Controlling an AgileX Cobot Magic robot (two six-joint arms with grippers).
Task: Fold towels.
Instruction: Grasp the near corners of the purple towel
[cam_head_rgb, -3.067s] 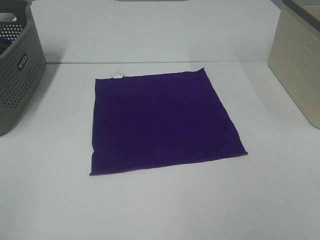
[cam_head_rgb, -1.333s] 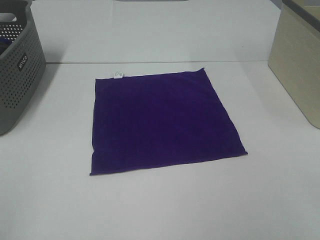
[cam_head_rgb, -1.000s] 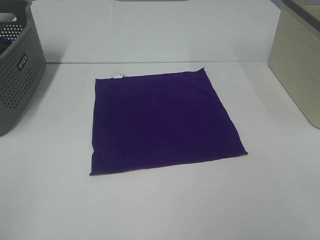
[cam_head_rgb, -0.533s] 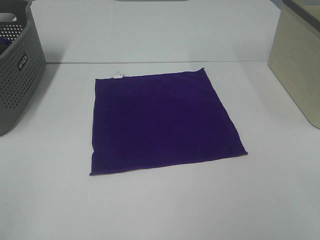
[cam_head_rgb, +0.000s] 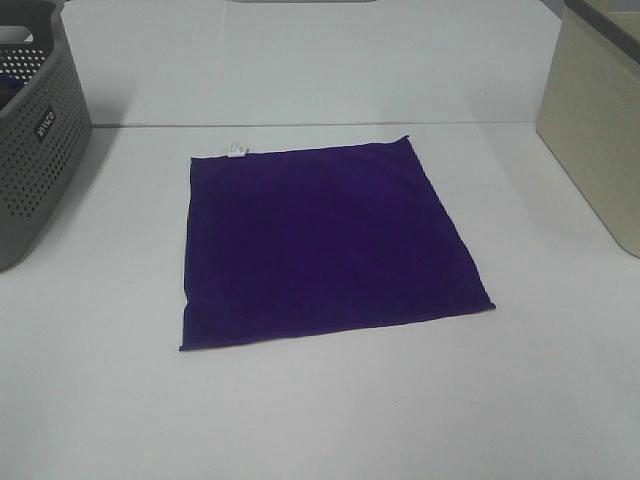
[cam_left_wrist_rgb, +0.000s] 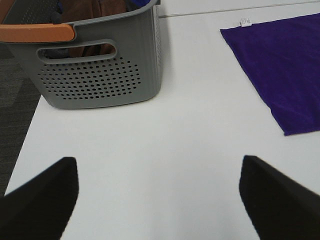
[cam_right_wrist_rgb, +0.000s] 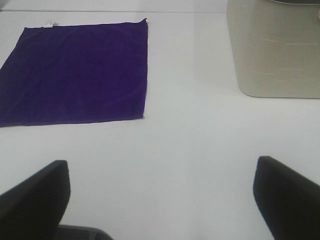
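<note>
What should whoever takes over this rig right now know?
Left claw: open, empty, over the table, short of the towel.
Right claw: open, empty, also short of the towel.
Towel: flat and fully spread on the table, between the grey basket and the beige bin, touching neither.
Done: nothing folded.
Left: grasp an edge and make every fold.

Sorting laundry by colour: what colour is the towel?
Deep purple towel; clearest in the exterior high view.
</note>
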